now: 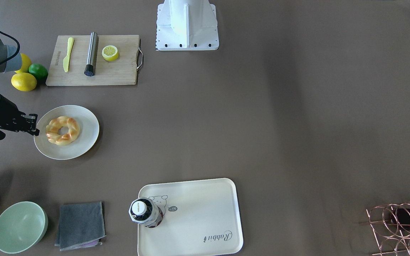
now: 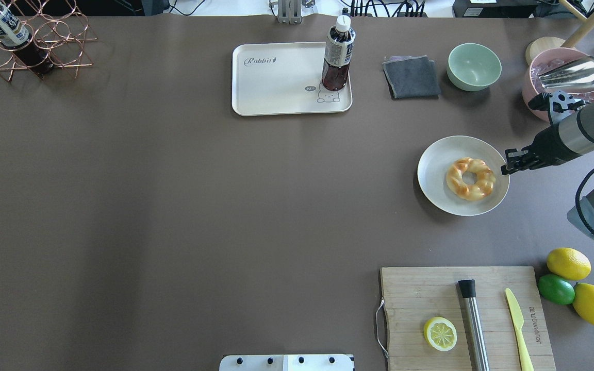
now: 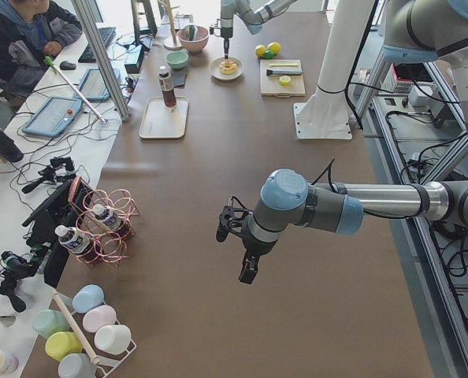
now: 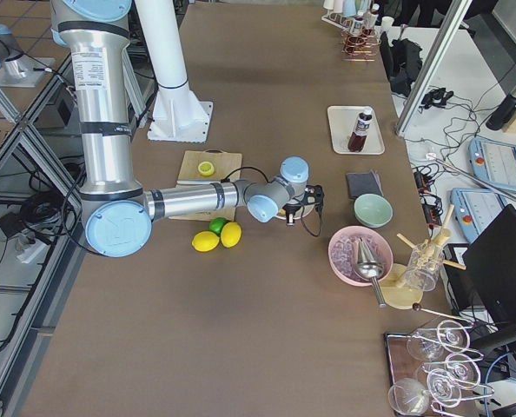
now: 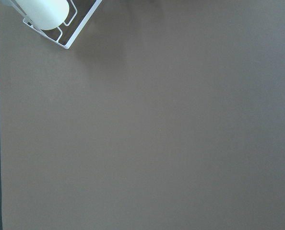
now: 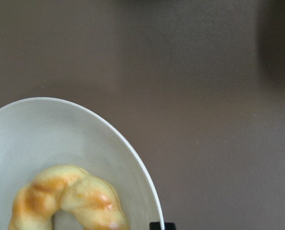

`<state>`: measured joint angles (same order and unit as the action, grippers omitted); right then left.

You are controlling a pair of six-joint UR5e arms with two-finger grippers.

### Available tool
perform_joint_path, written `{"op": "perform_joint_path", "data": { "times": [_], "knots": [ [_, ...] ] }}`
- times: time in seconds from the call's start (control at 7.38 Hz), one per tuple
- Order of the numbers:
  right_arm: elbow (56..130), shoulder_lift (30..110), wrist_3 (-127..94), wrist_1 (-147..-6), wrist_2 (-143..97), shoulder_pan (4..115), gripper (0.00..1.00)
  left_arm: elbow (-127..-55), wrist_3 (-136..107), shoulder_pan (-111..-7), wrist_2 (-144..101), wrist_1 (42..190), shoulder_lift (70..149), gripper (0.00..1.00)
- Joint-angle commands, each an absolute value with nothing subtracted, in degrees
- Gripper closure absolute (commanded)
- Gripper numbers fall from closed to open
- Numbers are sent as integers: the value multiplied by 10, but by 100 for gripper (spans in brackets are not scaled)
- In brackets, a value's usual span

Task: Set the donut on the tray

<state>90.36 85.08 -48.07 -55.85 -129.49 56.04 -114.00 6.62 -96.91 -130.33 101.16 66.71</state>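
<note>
Overhead exterior, right gripper above plate rim, finger spread can't tell, donut on plate just beside fingertips, tray well apart from them, left gripper finger state can't tell either.

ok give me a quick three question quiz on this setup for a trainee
1. True or false: the donut lies on the tray.
2. What stands on the tray? A bottle, B bowl, C lemon half.
3. Which arm's tool is beside the plate?
Key: 1 false, it lies on the plate. 2 A. 3 the right arm's.
</note>
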Motion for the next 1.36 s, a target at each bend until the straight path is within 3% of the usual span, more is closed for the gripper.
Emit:
{"op": "perform_joint_path", "data": {
  "times": [0.0, 0.27, 0.54, 0.81, 1.22],
  "knots": [
    [928, 819, -483, -566, -1375, 596, 100, -1141, 49, -969, -1350, 1012, 667, 3],
    [944, 770, -485, -631, -1376, 592, 100, -1127, -1, -946, -1409, 1012, 693, 3],
    [1025, 748, -502, -736, -1368, 571, 100, -1130, -66, -899, -1424, 1019, 723, 3],
    [1049, 708, -600, -751, -1341, 527, 100, -1144, -172, -819, -1464, 1020, 785, 3],
    [1054, 624, -666, -817, -1292, 471, 100, -1161, -554, -592, -1413, 1173, 913, 3]
  ]
}}
